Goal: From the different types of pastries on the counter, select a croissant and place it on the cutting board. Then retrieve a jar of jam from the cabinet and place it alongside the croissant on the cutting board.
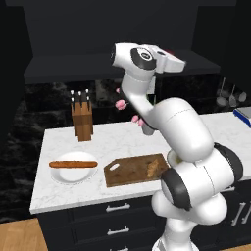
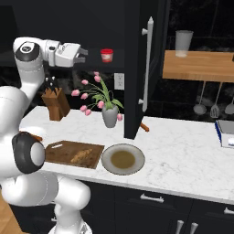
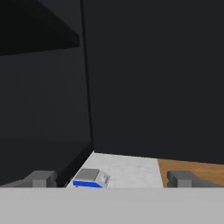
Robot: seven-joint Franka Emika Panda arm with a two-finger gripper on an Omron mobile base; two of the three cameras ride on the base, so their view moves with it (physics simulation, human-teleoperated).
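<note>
The tool [image 2: 83, 54] is raised to the level of the cabinet [image 2: 135, 27] shelf with its fingers spread wide and nothing between them; in the hand view its two grey fingertips [image 3: 41, 178] sit far apart at the bottom of the picture, facing dark cabinet panels. In the right base view the jar of jam [image 2: 107, 55] stands on that shelf, just beyond the tool's tips and apart from them. Below, on the white marble worktop [image 2: 183, 155], a grey vase of pink tulips [image 2: 109, 115] stands near the open black cabinet door [image 2: 137, 68], which carries a long silver handle. The cutting board [image 1: 132, 170] lies near the front edge of the worktop with its handle hole at its left corner in the left base view, and the croissant [image 1: 153, 167] rests on it, toward its right end. To the left of the board in that view a round white plate [image 1: 73, 171] holds the long orange-brown bread stick [image 1: 73, 164], and behind it stands a wooden knife block [image 1: 82, 120]. In the right base view a round grey-brown plate [image 2: 123, 159] lies just beside the board's other end. Farther right a blue and grey kitchen scale [image 2: 225, 133] sits on the worktop, with a wooden shelf [image 2: 199, 64] carrying a pale cup [image 2: 183, 43] above it and utensils hanging beneath.
</note>
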